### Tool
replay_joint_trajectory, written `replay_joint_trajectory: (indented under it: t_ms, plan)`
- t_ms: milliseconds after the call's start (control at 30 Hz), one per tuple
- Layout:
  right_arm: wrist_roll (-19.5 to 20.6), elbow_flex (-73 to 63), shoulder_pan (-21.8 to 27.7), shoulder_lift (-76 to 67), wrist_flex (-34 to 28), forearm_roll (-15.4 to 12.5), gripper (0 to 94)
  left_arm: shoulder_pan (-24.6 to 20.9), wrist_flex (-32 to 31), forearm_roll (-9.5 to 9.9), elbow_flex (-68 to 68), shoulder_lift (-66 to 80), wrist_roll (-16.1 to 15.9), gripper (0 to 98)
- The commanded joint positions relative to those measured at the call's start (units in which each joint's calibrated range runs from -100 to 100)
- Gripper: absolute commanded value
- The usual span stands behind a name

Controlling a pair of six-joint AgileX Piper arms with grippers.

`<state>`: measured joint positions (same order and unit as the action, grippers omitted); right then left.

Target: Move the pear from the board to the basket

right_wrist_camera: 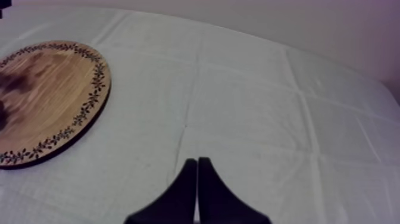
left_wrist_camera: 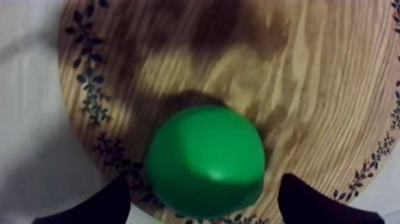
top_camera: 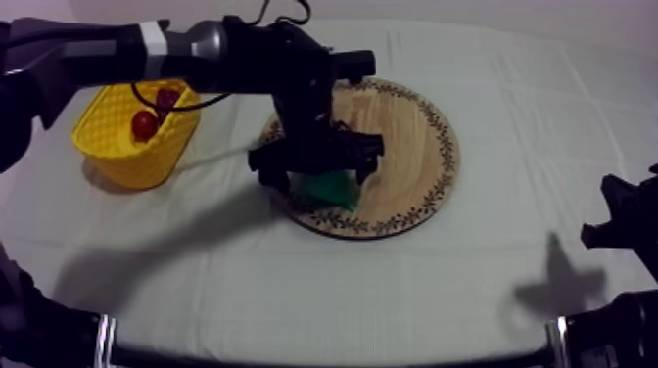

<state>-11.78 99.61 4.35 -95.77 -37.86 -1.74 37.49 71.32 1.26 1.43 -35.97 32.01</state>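
- While the left gripper (top_camera: pixel 318 161) hangs over the near-left part of the round wooden board (top_camera: pixel 416 147), the green pear (left_wrist_camera: pixel 205 161) lies on the wood just inside the patterned rim, directly under it.
- Its fingers (left_wrist_camera: pixel 110 202) are spread, one on each side of the pear. The left wrist view shows a sliver of gap at one side and a clearer one at the other, so nothing is pinched yet.
- The right gripper (right_wrist_camera: pixel 197 164) sits over bare grey-white cloth (top_camera: pixel 392 284) with its fingers pressed together into a narrow wedge, well apart from the board.
- The yellow basket (top_camera: pixel 103 127) stands to the left of the board, near it, and already holds two small red fruits (top_camera: pixel 145 124).
- Judging by its glossy, even skin, the pear is probably a light, hollow, stiff toy, and a smooth, rounded one, so it may squirt out of a hard or off-centre squeeze.
- I would close across the broad rounded body that faces the wrist camera, at its widest line, rather than on a tapering part where the fingers could slide off.
- The likely step in hand is closing on the pear; lifting and carrying it to the basket are not yet done.
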Motion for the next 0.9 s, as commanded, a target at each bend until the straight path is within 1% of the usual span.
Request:
replay_joint_trajectory:
  t_ms: [0,367,567,633,867]
  plan:
    - [-0.01,0.05,0.01,0.01,0.11,0.01,0.5,-0.04,0.90,-0.09,-1.70,-1.43,-0.04,90.7]
    - [-0.01,0.05,0.01,0.01,0.11,0.01,0.5,-0.30,8.20,-0.52,-10.50,-7.41,-0.21,89.2]
    - [-0.01,0.05,0.01,0.01,0.11,0.01,0.5,-0.79,10.91,-1.00,-13.12,-9.47,-0.49,86.8]
    - [-0.01,0.05,0.01,0.01,0.11,0.01,0.5,-0.86,11.49,-1.09,-13.62,-9.93,-0.66,83.4]
    - [-0.01,0.05,0.01,0.01,0.11,0.01,0.5,-0.92,12.07,-1.05,-14.45,-10.55,-1.92,63.8]
